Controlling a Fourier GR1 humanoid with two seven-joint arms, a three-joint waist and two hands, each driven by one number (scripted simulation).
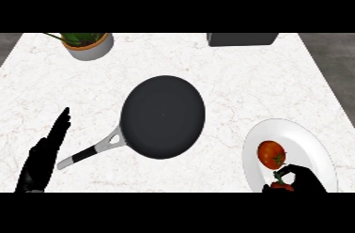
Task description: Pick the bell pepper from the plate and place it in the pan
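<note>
A red tomato with a green stem lies on the white plate (pixel 312 143) at the counter's lower right. My right hand (pixel 299 179) sits at the plate's near edge, just below the tomato, its fingers curled around the red bell pepper; nothing is lifted. The dark round pan (pixel 163 117) rests in the middle of the counter, its grey and black handle (pixel 90 153) pointing to the lower left. My left hand (pixel 45 154) stays at the lower left with straight fingers pointing up, beside the handle's end.
A potted green plant (pixel 88 43) stands at the counter's back left. A dark box (pixel 243 38) sits at the back edge, right of centre. The white marble counter (pixel 229 81) ends in a grey floor on both sides.
</note>
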